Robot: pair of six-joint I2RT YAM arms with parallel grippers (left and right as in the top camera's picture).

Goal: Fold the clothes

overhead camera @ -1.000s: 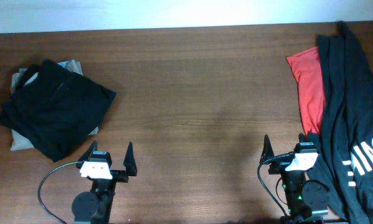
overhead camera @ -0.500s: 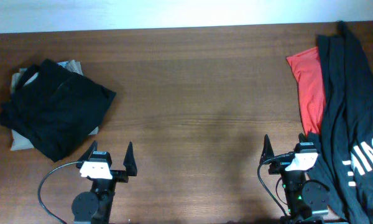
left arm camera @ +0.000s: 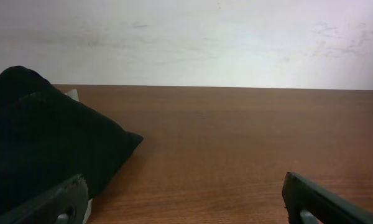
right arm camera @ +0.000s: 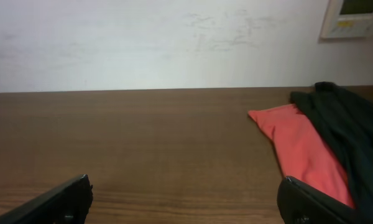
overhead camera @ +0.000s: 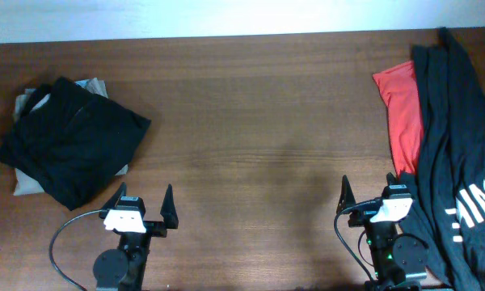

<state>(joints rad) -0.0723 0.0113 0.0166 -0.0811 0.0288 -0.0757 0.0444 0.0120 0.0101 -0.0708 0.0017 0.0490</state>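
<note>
- The left claw sits at the near edge of the worktop, its fingers spread wide apart with nothing between them; the left wrist view shows bare wood beyond the two dark fingers, and the folded dark garment at the left.
- The right claw is also at the near edge, toward the right corner, likewise spread wide and holding nothing.
- The black T-shirt lies unfolded along the right edge, from the far right corner down to the near edge, just beside the right claw. Its white lettering shows near the near right corner.
- The red shirt lies partly under the black T-shirt's left side.
- A folded dark garment rests on a pale cloth near the left edge.
</note>
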